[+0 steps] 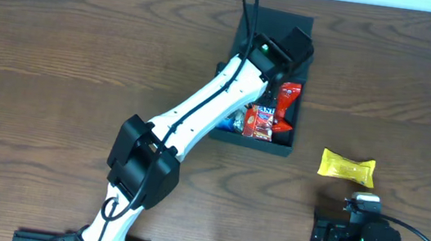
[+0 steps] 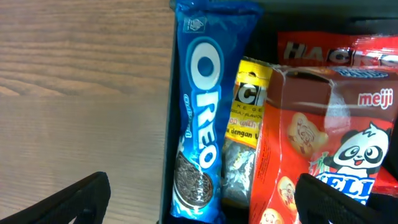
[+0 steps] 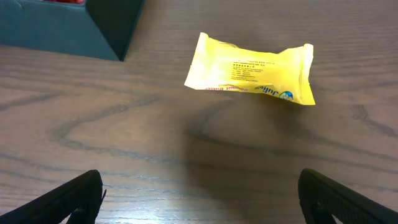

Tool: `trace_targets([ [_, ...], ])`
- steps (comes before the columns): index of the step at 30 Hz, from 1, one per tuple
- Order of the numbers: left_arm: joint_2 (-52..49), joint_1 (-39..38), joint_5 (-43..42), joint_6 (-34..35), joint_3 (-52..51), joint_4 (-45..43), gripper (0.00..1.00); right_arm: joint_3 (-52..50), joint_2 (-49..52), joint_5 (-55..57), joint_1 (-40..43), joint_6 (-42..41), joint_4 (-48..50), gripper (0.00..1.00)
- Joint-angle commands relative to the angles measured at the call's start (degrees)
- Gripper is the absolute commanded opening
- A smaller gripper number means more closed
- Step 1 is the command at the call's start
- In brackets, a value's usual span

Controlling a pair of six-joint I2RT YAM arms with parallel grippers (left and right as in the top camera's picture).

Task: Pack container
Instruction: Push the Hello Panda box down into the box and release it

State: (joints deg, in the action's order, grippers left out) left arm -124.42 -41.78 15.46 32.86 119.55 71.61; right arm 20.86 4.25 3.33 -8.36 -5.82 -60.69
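The dark teal-black container [image 1: 302, 86] lies at the back centre of the table with its lid open. Inside it are a blue Oreo packet [image 2: 202, 118], a yellow and silver packet [image 2: 245, 130] and red snack packets [image 2: 323, 137]. My left gripper [image 2: 202, 202] hovers open over the container's left wall and the Oreo packet, holding nothing. A yellow snack packet [image 1: 347, 166] lies on the table right of the container; it also shows in the right wrist view [image 3: 252, 70]. My right gripper [image 3: 199, 199] is open and empty above bare table, short of that packet.
The brown wooden table [image 1: 56, 76] stretches wide to the left of the container. My left arm [image 1: 191, 122] reaches diagonally across the middle. A corner of the container [image 3: 93, 31] shows at the top left of the right wrist view.
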Motion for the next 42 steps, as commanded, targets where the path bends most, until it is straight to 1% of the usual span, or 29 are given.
trace_targets([
  [1, -0.66, -0.61, 1.51, 1.27, -0.44, 0.55, 0.96, -0.33, -0.24, -0.39, 0.68, 0.55, -0.39, 0.99],
  [3, 0.55, -1.53, 0.52, -2.01, -0.44, 1.36, 0.95, -0.33, -0.24, -0.39, 0.68, 0.55, -0.39, 0.99],
  [4, 1.79, -2.25, -2.01, -5.92, -0.44, 1.46, 0.95, -0.33, -0.24, -0.39, 0.68, 0.55, -0.39, 0.99],
  [5, 2.62, -2.62, -4.68, -7.91, -0.44, 1.27, 0.95, -0.33, -0.24, -0.39, 0.68, 0.55, -0.39, 0.99],
  [6, 3.65, -2.86, -10.14, -10.99, -0.44, 0.44, 0.95, -0.33, -0.24, -0.39, 0.68, 0.55, -0.39, 0.99],
  [7, 4.68, -2.86, -19.63, -15.98, -0.46, -1.11, 0.95, -0.33, -0.24, -0.39, 0.68, 0.55, -0.39, 0.99],
  [9, 5.7, -2.05, -35.21, -23.82, -0.46, -3.69, 0.96, -0.33, -0.24, -0.39, 0.68, 0.55, -0.39, 0.99],
  [11, 5.84, -0.74, -44.09, -26.14, -0.48, -5.73, 0.95, -0.33, -0.24, -0.39, 0.68, 0.55, -0.39, 0.99],
  [13, 5.84, 0.59, -48.87, -26.91, -0.61, -6.34, 0.95, -0.33, -0.24, -0.39, 0.68, 0.55, -0.39, 0.99],
  [16, 5.84, 2.08, -57.75, -31.5, -1.57, -6.29, 0.96, -0.33, -0.24, -0.39, 0.68, 0.55, -0.39, 0.99],
  [18, 5.84, 3.91, -68.59, -36.35, -4.22, -6.62, 0.95, -0.33, -0.24, -0.39, 0.68, 0.55, -0.39, 0.99],
  [19, 5.84, 5.14, -74.14, -37.73, -6.34, -7.74, 0.95, -0.33, -0.24, -0.39, 0.68, 0.55, -0.39, 0.99],
  [21, 5.84, 7.04, -80.28, -38.66, -10.36, -10.78, 0.95, -0.33, -0.24, -0.39, 0.68, 0.55, -0.39, 0.99],
  [23, 5.84, 8.96, -83.58, -37.57, -16.15, -16.44, 0.95, -0.33, -0.24, -0.39, 0.68, 0.55, -0.39, 0.99],
  [26, 5.84, 10.38, -87.34, -37.57, -20.35, -21.38, 0.95, -0.33, -0.24, -0.39, 0.68, 0.55, -0.39, 0.99],
  [32, 5.66, 12.37, -86.88, -37.51, -21.59, -25.83, 0.95, -0.33, -0.24, -0.39, 0.68, 0.55, -0.39, 0.99],
  [36, 4.66, 13.22, -86.86, -33.97, -21.92, -29.09, 0.95, -0.33, -0.24, -0.39, 0.68, 0.55, -0.39, 0.99],
  [38, 3.82, 13.27, -86.66, -33.38, -21.92, -29.9, 0.95, -0.33, -0.24, -0.39, 0.68, 0.55, -0.39, 0.99],
  [42, 2.56, 13.31, -83.32, -32.44, -21.92, -30.45, 0.95, -0.33, -0.24, -0.39, 0.68, 0.55, -0.39, 0.99],
])
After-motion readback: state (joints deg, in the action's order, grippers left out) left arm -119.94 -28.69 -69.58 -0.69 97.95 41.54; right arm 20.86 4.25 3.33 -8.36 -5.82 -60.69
